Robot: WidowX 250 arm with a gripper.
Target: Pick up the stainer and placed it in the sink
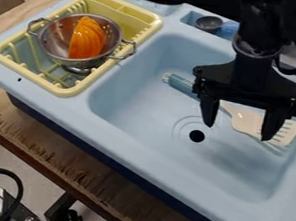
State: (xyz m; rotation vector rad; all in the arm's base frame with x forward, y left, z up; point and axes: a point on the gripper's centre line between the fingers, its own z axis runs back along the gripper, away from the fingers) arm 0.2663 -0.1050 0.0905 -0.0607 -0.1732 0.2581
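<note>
Round silver metal colander [56,35] in yellow plastic rack [59,91], blue plastic sink's [128,130] left edge.
Black two-finger gripper [237,133] above basin [157,108], fingers apart.

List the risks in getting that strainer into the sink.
The orange toy piece could tumble out if the strainer tilts during the lift. A side handle, right at the rim of the yellow rack, might snag. In the sink, the strainer might sit crooked if it lands on the spatula.
</note>
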